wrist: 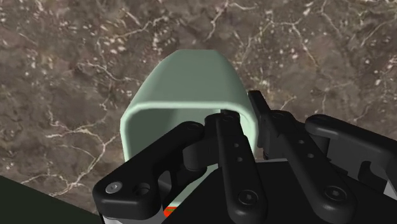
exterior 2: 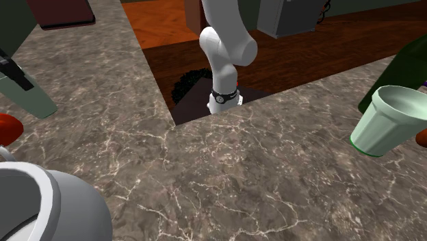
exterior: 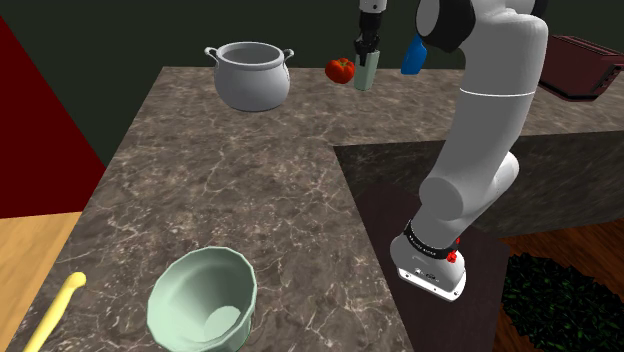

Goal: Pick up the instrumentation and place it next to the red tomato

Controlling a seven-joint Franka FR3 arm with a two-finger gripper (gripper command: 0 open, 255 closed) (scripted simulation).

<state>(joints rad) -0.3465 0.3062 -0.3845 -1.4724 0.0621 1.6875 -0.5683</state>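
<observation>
This was a kitchen: the brown veined-stone table (exterior: 250, 190) carried a grey two-handled pot (exterior: 250, 75), a red tomato (exterior: 340, 70), a pale green bowl (exterior: 205, 300).

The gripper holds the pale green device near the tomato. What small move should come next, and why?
Probably open the gripper. It clasps the device by its top, upright, just beside the tomato, and the device's base seems to reach the counter, so it looks ready to release.

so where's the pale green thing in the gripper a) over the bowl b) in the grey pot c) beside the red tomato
c: the gripper clasps the pale green object right beside the red tomato, away from the grey pot and the green bowl.
</observation>
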